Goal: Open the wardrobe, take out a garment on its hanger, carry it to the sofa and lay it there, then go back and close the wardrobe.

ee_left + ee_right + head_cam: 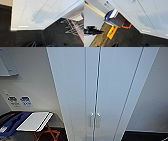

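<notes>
The wardrobe stands tall and white right in front of me in the head view. Both of its full-height doors are shut, with a thin dark seam between them. Its two small white handles sit side by side low in that view. The garment is hidden behind the doors. The wardrobe's base shows in the left wrist view, standing on dark carpet, and its door fronts show in the right wrist view. My left gripper hangs open over the carpet before the wardrobe. My right gripper is also open and holds nothing.
Left of the wardrobe a white board lies on a blue thing above an orange stand. An orange flat piece lies on the floor, with a black device nearby. A white wire rack stands right of the wardrobe.
</notes>
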Tool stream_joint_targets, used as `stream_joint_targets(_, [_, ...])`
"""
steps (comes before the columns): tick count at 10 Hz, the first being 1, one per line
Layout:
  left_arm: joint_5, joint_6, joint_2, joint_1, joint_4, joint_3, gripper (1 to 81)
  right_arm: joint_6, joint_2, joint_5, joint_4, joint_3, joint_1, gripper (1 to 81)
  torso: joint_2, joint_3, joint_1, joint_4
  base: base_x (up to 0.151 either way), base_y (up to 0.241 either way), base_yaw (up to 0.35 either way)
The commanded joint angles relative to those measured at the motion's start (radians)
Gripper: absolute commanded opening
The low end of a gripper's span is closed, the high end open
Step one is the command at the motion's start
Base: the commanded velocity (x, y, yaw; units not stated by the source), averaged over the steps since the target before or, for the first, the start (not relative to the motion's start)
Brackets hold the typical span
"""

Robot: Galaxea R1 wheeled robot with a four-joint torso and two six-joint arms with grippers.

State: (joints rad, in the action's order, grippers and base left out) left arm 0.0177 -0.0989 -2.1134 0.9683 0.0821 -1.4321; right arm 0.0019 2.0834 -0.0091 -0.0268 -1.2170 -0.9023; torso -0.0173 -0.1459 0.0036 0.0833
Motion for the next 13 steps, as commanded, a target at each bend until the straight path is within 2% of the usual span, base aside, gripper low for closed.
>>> stream_joint_targets(1, [-0.191, -0.002, 0.068, -0.326, -0.007, 0.093, 81.1, 0.069, -0.073, -0.078, 0.015, 0.087, 0.262, 81.1, 0.0, 0.0, 0.0, 0.0, 0.0, 0.0, 0.0])
stream_joint_targets(3, [-0.258, -0.01, 0.026, -0.45, -0.044, 0.087, 81.1, 0.102, -0.057, -0.104, 0.015, 0.076, 0.357, 81.1, 0.001, -0.001, 0.0, 0.0, 0.0, 0.0, 0.0])
stream_joint_targets(4, [-0.26, -0.012, 0.006, -0.495, -0.053, 0.076, 81.1, 0.125, -0.043, -0.136, 0.013, 0.064, 0.412, 81.1, 0.001, -0.001, 0.001, 0.0, 0.0, 0.0, 0.0])
stream_joint_targets(5, [-0.262, -0.013, -0.019, -0.535, -0.068, 0.052, 81.1, 0.142, -0.02, -0.15, 0.013, 0.041, 0.455, 81.1, 0.001, -0.002, 0.001, 0.0, 0.0, 0.0, 0.0])
stream_joint_targets(8, [-0.341, -0.019, -0.122, -0.636, -0.113, -0.059, 81.1, 0.201, 0.077, -0.203, 0.013, -0.059, 0.564, 81.1, 0.002, -0.002, 0.002, 0.0, 0.0, 0.0, 0.0])
stream_joint_targets(11, [-0.369, -0.019, -0.221, -0.707, -0.145, -0.151, 81.1, 0.239, 0.184, -0.264, 0.013, -0.168, 0.639, 81.1, 0.003, -0.003, 0.003, 0.0, 0.0, 0.0, 0.0])
stream_joint_targets(13, [-0.37, -0.036, -0.292, -0.734, -0.147, -0.2, 81.1, 0.25, 0.247, -0.269, 0.013, -0.238, 0.661, 81.1, 0.003, -0.003, 0.003, 0.0, 0.0, 0.0, 0.0])
